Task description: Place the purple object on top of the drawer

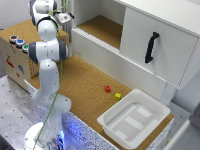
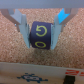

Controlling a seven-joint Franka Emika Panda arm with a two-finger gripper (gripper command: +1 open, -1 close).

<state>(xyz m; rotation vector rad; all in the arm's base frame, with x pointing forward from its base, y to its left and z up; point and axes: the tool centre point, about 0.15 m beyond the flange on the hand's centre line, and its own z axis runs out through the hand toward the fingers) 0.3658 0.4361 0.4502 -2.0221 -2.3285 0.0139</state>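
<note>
Cork-topped bench runs thru the scene, w/ a white cabinet behind it at the exterior view's right and a perforated metal base under the robot at the near left.

Purple object is a dark purple block w/ yellow-green markings on its face. In the wrist view it sits squarely between the two fingers, one pad on each side face, touching or v. close to touching; fingers look closed in on it, pinching it. Cork surface shows behind the block; it's lifted clear of the cork. In the exterior view the block itself is too small/hidden to make out.

Gripper is at the far left of the exterior view, high up by the arm, over the cork top of a wooden box. That box carries three coloured round caps along its edge.

Open compartment shows in the white cabinet, cork-lined inside, just right of the gripper. Cabinet door w/ black handle is further right.

Well apart, near right: small red block, yellow block beside it, and a white plastic tray.
</note>
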